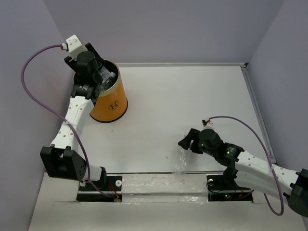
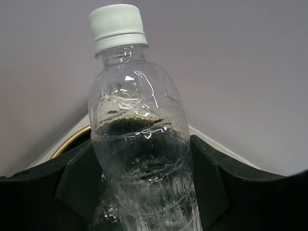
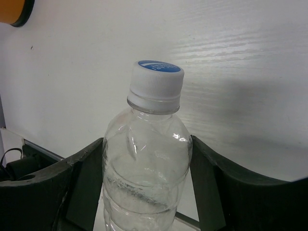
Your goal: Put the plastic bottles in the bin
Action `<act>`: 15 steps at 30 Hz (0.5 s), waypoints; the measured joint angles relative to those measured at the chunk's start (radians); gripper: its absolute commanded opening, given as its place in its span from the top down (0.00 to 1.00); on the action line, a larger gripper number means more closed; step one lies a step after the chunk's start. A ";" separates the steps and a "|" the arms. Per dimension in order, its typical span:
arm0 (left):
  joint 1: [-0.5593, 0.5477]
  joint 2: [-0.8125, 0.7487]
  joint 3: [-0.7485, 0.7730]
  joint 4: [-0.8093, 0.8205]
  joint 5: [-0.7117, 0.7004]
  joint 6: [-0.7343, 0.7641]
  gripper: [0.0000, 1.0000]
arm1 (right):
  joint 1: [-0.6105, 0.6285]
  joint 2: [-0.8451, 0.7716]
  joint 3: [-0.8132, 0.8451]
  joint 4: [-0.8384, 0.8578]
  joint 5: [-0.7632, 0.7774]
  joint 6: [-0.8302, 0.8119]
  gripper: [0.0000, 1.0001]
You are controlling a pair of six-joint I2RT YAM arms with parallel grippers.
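My top camera looks down from above and behind me over the table [image 1: 192, 96]. Each wrist camera sits close, looking out along its fingers: past my left fingers [image 2: 72, 187] and left bottle [image 2: 139, 144] to the wall [image 2: 240, 72], past my right fingers [image 3: 226, 192] and right bottle [image 3: 147, 159] onto the table. An orange sliver beyond those is probably the bin [image 3: 12, 12], shared with the top view.

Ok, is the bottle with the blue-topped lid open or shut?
Shut: the white, blue-topped cap sits on the neck of the clear plastic bottle held in the right tool.
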 measured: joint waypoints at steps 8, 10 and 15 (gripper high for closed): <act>0.000 0.010 -0.060 0.055 -0.070 0.101 0.01 | 0.000 0.057 0.082 0.043 0.016 -0.082 0.61; 0.000 -0.002 -0.060 0.050 -0.047 0.096 0.01 | 0.000 0.114 0.155 0.058 0.020 -0.117 0.61; -0.011 -0.126 -0.108 0.024 0.089 0.037 0.01 | 0.000 0.211 0.312 0.138 0.022 -0.185 0.61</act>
